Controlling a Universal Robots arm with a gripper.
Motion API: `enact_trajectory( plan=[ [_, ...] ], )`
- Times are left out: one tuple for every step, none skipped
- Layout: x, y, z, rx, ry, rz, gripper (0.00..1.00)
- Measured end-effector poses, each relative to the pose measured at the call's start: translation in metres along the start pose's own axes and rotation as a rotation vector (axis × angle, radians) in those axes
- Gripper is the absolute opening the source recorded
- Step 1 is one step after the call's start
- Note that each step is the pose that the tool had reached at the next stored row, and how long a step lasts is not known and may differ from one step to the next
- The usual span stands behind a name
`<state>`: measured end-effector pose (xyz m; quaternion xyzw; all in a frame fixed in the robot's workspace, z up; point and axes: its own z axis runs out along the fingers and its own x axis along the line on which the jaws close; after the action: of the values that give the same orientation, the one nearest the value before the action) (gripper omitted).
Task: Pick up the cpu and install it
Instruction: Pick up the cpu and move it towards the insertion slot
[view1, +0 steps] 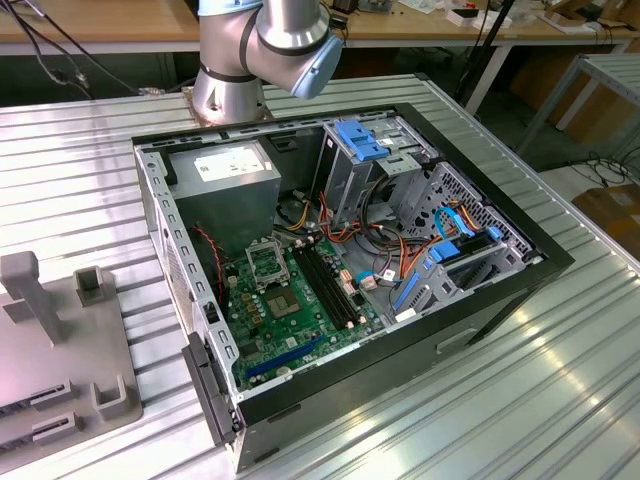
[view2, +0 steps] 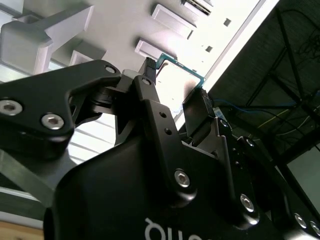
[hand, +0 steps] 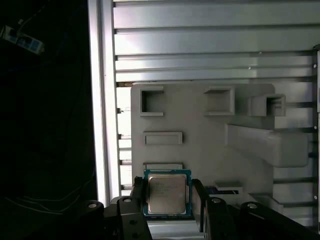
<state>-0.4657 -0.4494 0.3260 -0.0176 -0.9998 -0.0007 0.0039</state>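
Two jaws sit closed to chip width on the cpu (hand: 167, 194), one black fingertip (hand: 139, 195) on each opposite edge. Chip pos.: over the grey fixture tray (hand: 200, 125), near its edge. It is lifted clear.

Step in hand, by judgement: the pick. To do it well:
1. Grip edges only; no contact w/ top face or underside.
2. Hold chip flat and square btwn the jaws; a thin plate likely tilts under uneven squeeze.
3. Use min. force; the part looks light.

Materials:
- cpu: thin flat square, matt silver-grey lid on a green rim.
- Tray: matt pale plastic w/ moulded rectangular pockets and ribs.
- Table (view1: 520, 400): ribbed metal slats, glossy.
- Socket (view1: 265, 262): metal-framed square on the green board (view1: 300, 320), inside the open pc case (view1: 350, 385) beside the tray.
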Motion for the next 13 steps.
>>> enact_trajectory(
  plan=[
    [0.0000,0.0000,-0.0001,0.0000,-0.0002,0.000,0.47],
    [0.0000,0.0000,-0.0002,-0.0001,-0.0001,0.000,0.47],
    [0.0000,0.0000,-0.0003,0.0001,0.0001,0.000,0.47],
    [0.0000,0.0000,-0.0004,0.0000,0.0000,0.000,0.47],
    [0.0000,0.0000,-0.0004,0.0000,0.0000,0.000,0.47],
    [0.0000,0.0000,-0.0004,0.0001,0.0000,0.000,0.47],
    [0.0000,0.0000,-0.0006,0.0001,0.0001,0.000,0.47],
    [0.0000,0.0000,-0.0010,0.0002,0.0003,0.000,0.47],
    [0.0000,0.0000,-0.0014,0.0003,0.0004,0.000,0.47],
    [0.0000,0.0000,-0.0019,0.0002,0.0002,0.000,0.47],
    [0.0000,0.0000,-0.0026,0.0002,0.0001,0.000,0.47],
    [0.0000,0.0000,-0.0034,0.0001,0.0002,0.000,0.47],
    [0.0001,0.0000,-0.0043,0.0001,0.0002,0.000,0.47]
  ],
)
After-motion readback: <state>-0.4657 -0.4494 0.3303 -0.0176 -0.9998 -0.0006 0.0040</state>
